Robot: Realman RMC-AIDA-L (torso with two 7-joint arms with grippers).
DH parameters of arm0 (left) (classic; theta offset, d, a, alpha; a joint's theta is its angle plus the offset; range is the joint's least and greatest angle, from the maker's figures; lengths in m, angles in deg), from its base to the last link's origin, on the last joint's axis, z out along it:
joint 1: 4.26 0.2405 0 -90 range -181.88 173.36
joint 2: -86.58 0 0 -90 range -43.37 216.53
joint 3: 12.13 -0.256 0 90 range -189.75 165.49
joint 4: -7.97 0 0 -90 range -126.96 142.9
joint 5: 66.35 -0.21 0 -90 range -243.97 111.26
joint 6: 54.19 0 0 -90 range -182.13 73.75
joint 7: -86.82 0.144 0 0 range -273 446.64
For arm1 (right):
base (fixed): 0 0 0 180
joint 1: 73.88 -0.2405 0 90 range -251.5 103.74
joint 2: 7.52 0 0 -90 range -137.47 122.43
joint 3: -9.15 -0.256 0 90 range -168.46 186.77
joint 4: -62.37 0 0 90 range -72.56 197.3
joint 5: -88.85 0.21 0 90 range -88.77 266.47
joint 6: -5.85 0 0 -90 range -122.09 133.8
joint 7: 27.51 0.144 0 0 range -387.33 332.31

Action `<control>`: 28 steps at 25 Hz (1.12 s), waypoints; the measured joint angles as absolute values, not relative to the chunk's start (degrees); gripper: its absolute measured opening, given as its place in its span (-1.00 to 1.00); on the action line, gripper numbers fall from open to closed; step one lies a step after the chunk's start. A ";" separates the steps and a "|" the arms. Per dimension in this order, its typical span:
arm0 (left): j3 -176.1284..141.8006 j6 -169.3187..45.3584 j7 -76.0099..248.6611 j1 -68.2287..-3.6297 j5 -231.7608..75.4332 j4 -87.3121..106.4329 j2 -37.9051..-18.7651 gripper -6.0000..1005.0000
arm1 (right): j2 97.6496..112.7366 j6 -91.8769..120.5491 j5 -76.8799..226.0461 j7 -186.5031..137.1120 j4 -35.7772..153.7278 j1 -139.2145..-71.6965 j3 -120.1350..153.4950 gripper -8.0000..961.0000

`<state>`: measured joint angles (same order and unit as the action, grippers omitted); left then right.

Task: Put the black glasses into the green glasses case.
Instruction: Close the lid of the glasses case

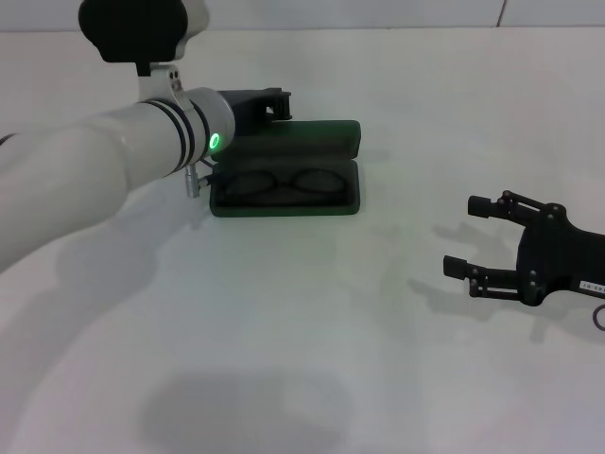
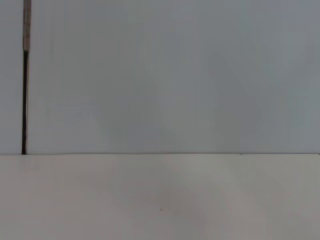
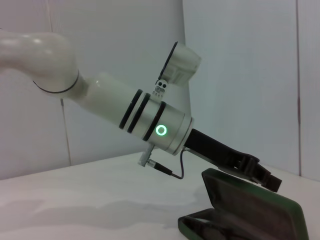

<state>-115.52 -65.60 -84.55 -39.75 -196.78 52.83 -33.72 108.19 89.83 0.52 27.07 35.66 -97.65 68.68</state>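
1. the thin black-framed glasses (image 1: pixel 284 183) lie inside the open dark green hard glasses case (image 1: pixel 331 203), long axis across the table.
2. the left gripper (image 1: pixel 274 102) sits at the raised lid's rear edge; jaw state untellable.
3. the right gripper (image 1: pixel 470 235) rests well apart, jaws wide and empty.
4. judged next: tipping the lid forward, left arm nearer.

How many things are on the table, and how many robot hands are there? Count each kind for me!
Black glasses: 1, lying inside the case
Green glasses case: 1, lid open
Grippers: 2, left gripper at the case lid, right gripper off to the side, open
Total: 4
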 joint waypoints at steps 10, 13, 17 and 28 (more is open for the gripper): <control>-117.13 -65.11 -83.02 -36.68 -196.81 56.04 -33.61 -0.99 | 108.23 89.57 0.54 27.07 35.74 -97.61 68.74 0.82; -117.48 -65.04 -83.00 -35.99 -196.74 56.35 -33.62 -0.99 | 108.24 89.53 0.57 27.07 35.74 -97.61 68.81 0.82; -117.87 -65.12 -82.98 -35.23 -196.73 57.14 -33.63 -0.99 | 108.31 89.52 0.60 27.07 35.74 -97.65 68.83 0.82; -119.34 -64.98 -82.99 -33.10 -196.71 58.73 -33.56 -0.99 | 108.32 89.50 0.62 27.07 35.74 -97.58 68.67 0.82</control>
